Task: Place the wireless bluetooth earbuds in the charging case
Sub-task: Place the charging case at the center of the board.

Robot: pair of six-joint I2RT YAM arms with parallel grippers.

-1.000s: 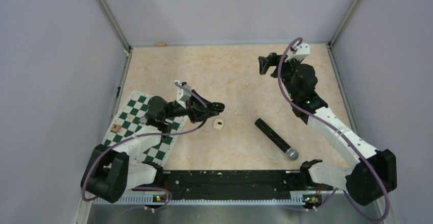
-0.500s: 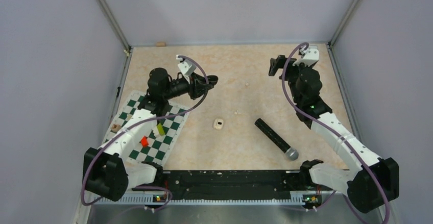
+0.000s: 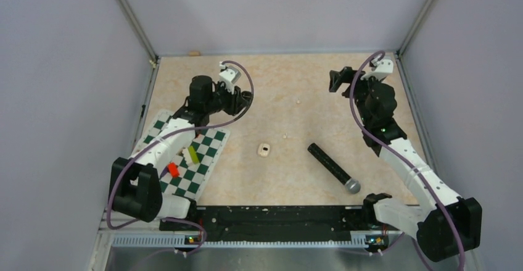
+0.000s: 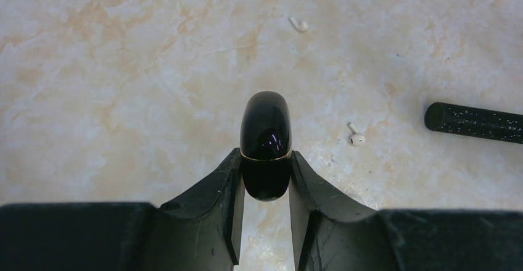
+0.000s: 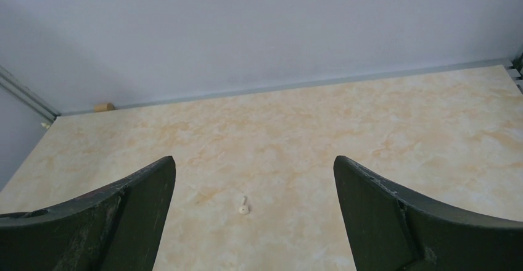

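From above, the left tool (image 3: 244,98) hangs over the back part of the desk (image 3: 277,184), just left of the middle. It is well apart from the small pale object (image 3: 264,150) near the middle. Two whitish earbuds (image 3: 285,136) lie loose on the desk, one just beyond the pale object and one farther back. The microphone (image 3: 333,167) lies to the pale object's right, and the right tool (image 3: 338,79) is raised at the far right. In the left wrist view the jaws are pinched tight on a glossy black piece (image 4: 266,123) with a thin gold line. It is gripped at its lower end, so most of it stands clear of the fingertips; it is likely the charging case, though I cannot be sure. In the right wrist view the jaws are spread wide with nothing between them, and one whitish earbud lies on the desk ahead. To do this step well, open the black case and line an earbud up with its socket. Lower the earbud slowly and release only once it is seated. Held by one end the case could pivot, so the right tool might steady it.
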